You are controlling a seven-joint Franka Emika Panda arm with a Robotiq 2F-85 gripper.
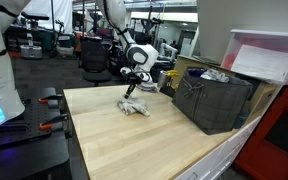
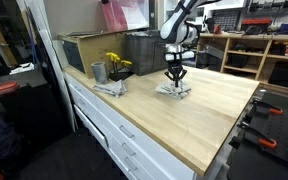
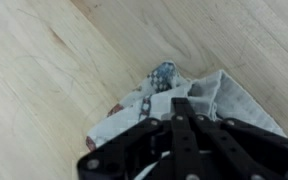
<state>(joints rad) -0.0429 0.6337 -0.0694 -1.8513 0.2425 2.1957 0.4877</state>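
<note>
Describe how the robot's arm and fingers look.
The arm is made of white, rounded segments with dark joints, as both exterior views show. The gripper is black and compact. In the wrist view its fingers are slim black linkage bars.

The arm (image 1: pixel 117 28) is glossy white, built of rounded segments with black bands at the joints. Its wrist is a black-and-white block. The pincer (image 2: pixel 175 80) is black, made of thin hinged bars.

Pale grey cloth (image 3: pixel 199 100), blue-patterned patch; black pincer (image 3: pixel 184 125).
</note>
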